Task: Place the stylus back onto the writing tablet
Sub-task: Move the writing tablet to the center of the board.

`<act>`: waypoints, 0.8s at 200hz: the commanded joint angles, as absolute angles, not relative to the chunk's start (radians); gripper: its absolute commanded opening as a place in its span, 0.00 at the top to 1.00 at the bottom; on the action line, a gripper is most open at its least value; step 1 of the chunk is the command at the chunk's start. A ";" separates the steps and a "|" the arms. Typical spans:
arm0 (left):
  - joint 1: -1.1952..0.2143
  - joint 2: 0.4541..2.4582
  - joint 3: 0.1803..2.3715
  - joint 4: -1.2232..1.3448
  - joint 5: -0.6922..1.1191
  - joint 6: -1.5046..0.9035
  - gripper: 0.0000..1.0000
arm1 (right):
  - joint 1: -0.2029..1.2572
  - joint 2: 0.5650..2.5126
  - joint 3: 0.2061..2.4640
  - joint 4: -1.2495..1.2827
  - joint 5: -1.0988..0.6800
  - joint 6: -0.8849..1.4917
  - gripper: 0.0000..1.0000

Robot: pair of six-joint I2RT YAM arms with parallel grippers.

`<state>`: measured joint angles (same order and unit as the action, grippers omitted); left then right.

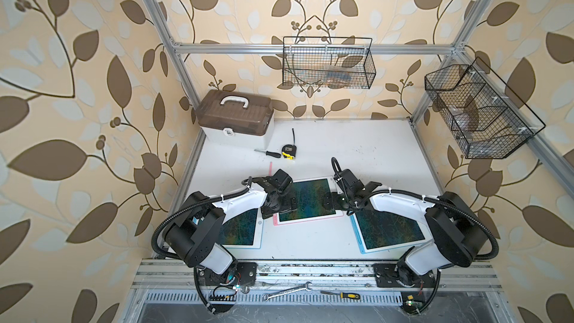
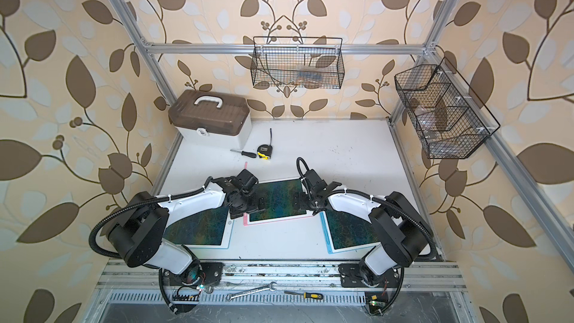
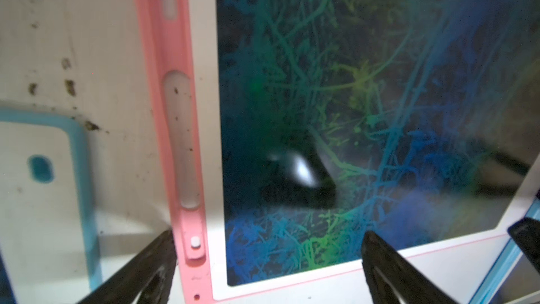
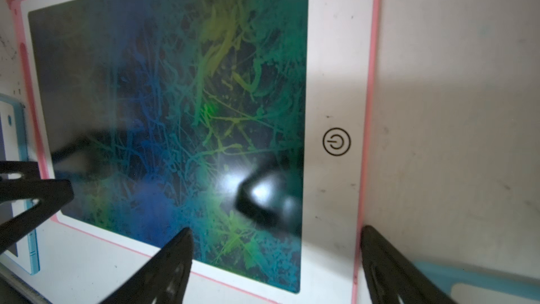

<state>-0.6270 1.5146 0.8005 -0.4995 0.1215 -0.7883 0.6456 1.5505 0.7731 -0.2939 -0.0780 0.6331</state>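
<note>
left gripper (image 3: pixel 268 233) hangs spread wide and empty over the pink writing tablet (image 3: pixel 350 83), one finger beside its pink side groove (image 3: pixel 181 141). right gripper (image 4: pixel 277 228), equally wide and holding nothing, straddles the tablet's power-button edge. the thin pink stylus (image 1: pixel 270 167) lies on the white table (image 1: pixel 357 150) just beyond the tablet's far edge, near a tape measure (image 1: pixel 289 151). blue-framed tablets (image 1: pixel 388 231) lie under both arms.

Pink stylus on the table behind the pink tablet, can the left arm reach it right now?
Probably yes. The left gripper hangs open and empty over the pink tablet, and the pink stylus lies on bare table just beyond it, nothing covering it.
</note>
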 commanded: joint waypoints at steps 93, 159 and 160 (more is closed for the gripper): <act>-0.670 1.548 0.748 -0.460 0.259 -0.799 0.01 | 0.667 1.542 0.742 -0.462 -0.195 0.727 0.05; -0.660 1.536 0.717 -0.446 0.259 -0.784 0.01 | 0.664 1.421 0.763 -0.584 -0.148 0.736 0.01; -0.660 1.536 0.716 -0.445 0.258 -0.784 0.01 | 0.665 1.419 0.762 -0.586 -0.148 0.736 0.01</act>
